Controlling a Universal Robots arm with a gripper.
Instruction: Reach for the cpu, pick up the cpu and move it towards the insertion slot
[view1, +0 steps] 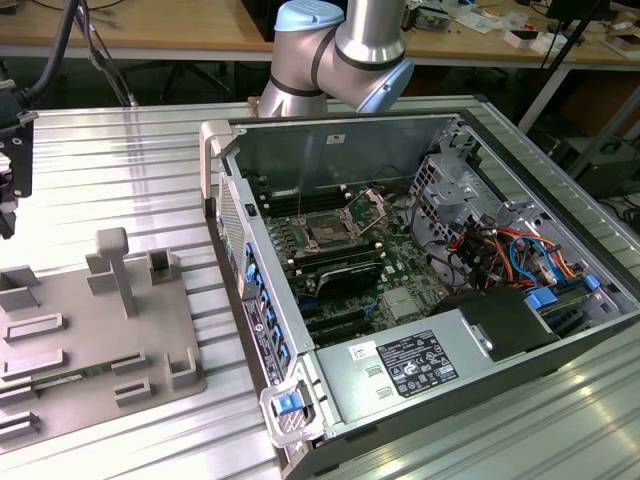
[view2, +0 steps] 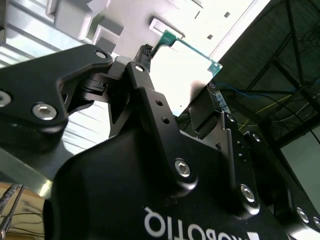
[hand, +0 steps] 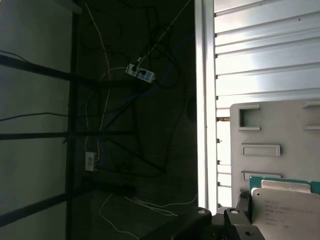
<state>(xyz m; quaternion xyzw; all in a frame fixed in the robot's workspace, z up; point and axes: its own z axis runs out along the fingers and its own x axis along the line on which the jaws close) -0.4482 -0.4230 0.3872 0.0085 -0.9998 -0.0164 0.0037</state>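
The cpu (view2: 186, 67) is a flat square chip with a bright silvery top and a thin green rim. My gripper (view2: 182, 75) is shut on it, one black finger (view2: 145, 54) pressed to one edge and the other at the opposite edge. In the first wrist view the cpu (hand: 286, 205) hangs over the grey tray (hand: 280, 120), with a finger (hand: 243, 201) at its side. In the exterior view the gripper (view1: 8, 195) is at the far left, above the tray (view1: 90, 330). The insertion slot (view1: 328, 232) lies inside the open computer case, its metal frame lifted.
The open computer case (view1: 400, 290) fills the exterior view's right, with cables, drive bays and a power supply cover (view1: 410, 365) around the motherboard. The case's near wall (view1: 255, 310) stands between tray and slot. The tray carries an upright post (view1: 115, 265). The arm's elbow (view1: 345, 45) is behind the case.
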